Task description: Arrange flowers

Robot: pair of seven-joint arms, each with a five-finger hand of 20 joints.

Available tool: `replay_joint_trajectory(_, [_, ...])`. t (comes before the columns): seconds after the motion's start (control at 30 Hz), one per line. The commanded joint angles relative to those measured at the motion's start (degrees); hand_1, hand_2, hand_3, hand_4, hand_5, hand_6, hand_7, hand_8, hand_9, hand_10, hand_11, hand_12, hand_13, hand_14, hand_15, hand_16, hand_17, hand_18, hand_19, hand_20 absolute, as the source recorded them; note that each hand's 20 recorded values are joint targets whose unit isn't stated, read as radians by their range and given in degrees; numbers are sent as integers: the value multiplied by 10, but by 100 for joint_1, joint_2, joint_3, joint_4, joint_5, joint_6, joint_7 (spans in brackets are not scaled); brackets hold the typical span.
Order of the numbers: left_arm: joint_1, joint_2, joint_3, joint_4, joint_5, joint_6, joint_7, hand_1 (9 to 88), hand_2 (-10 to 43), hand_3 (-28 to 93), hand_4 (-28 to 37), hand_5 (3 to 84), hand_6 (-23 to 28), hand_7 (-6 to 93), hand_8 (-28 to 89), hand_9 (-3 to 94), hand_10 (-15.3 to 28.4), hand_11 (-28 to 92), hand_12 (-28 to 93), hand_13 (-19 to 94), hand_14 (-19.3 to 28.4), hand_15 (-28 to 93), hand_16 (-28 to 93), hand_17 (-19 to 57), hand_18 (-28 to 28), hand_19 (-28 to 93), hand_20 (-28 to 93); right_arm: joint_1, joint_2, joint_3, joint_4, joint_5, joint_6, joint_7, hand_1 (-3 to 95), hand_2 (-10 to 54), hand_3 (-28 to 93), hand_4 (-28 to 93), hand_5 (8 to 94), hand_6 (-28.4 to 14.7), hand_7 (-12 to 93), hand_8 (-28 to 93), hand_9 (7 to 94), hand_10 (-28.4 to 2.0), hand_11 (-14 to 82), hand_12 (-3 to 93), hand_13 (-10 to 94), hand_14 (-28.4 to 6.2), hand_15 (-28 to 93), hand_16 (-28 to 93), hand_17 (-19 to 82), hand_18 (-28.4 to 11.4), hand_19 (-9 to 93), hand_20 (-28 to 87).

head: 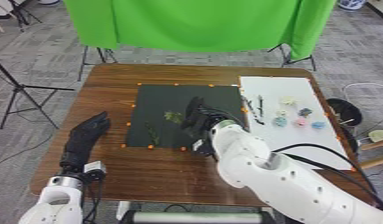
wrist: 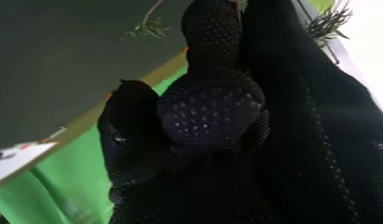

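Observation:
My right hand [head: 200, 116] is over the right part of the black mat [head: 154, 102], its fingers curled round a green sprig [head: 174, 117] whose leaves stick out on the left. Another green sprig [head: 153, 134] lies lower left on the mat. In the right wrist view, the bent fingers of my right hand [wrist: 210, 107] hide most of the grip; leafy tips [wrist: 328, 24] show beside them, and a thin-stemmed sprig [wrist: 148, 30] appears against the mat. My left hand [head: 86, 134] is open left of the mat, with straight fingers.
On the white sheet [head: 281, 137] at the right are a cream flower [head: 288, 100], a pink flower [head: 300, 122], several blue ones and some dark stems [head: 259, 110]. Orange markers edge the mat and sheet. A black bin [head: 345, 111] stands beyond the table's right edge.

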Motion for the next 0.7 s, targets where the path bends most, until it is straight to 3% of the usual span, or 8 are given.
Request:
replay_joint_trajectory(0.03, [-18,20,53,43,36,-123,-62,249,-95,715,-246,441,30,108,-65,412,124,150,109,338,140,94,-5,76,90,19,163,102,-252,-112,147,232,120,82,549,-95,592,-98,704,-50,491,148,937,-109,370,210,937,-16,599,177,770,-49,880,337])
replay_joint_trajectory(0.7, [-12,16,52,50,48,-188,-114,247,-95,713,-246,441,31,106,-64,413,123,149,110,339,142,95,-4,76,91,19,162,85,-362,-96,244,611,204,200,542,-95,559,-89,718,-58,446,147,937,-126,335,190,937,-31,565,165,781,-42,838,313])
